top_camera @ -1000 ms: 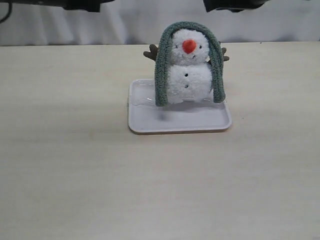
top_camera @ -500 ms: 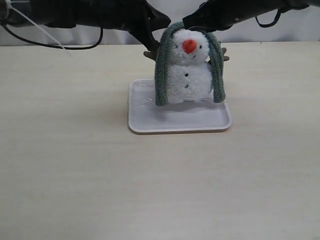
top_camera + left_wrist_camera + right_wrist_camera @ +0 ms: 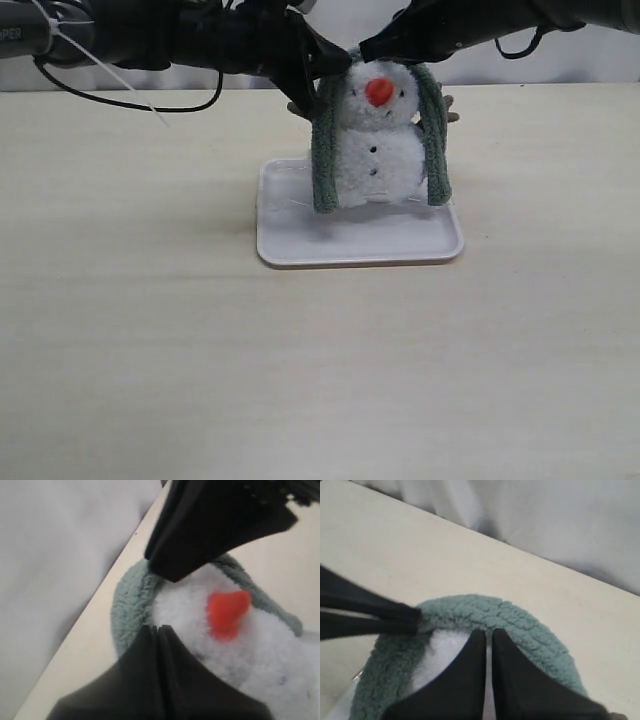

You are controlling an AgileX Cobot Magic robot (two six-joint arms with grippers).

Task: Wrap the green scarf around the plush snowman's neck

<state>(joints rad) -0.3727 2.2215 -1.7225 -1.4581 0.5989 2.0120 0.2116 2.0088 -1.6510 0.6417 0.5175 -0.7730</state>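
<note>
The plush snowman (image 3: 376, 150) stands upright on a white tray (image 3: 360, 243). The green scarf (image 3: 323, 160) lies over the top of its head, and both ends hang down past its sides to the tray. The snowman's neck (image 3: 380, 127) is bare at the front. My left gripper (image 3: 346, 62) is shut, with its tip at the scarf beside the head's left. My right gripper (image 3: 364, 49) is shut at the top of the head. In the left wrist view the left gripper (image 3: 157, 628) rests between scarf (image 3: 129, 605) and face. In the right wrist view the right gripper (image 3: 488, 631) touches the scarf (image 3: 520, 625).
The pale wooden table (image 3: 150, 300) stretches around the tray. A white cloth backdrop (image 3: 250, 78) hangs behind its far edge. A black cable (image 3: 130, 100) droops from the left arm over the table's back left.
Both arms have come down from above the scene and closed in on the snowman's head from either side. Their tips now sit at the scarf's top. Snowman and tray stay put.
</note>
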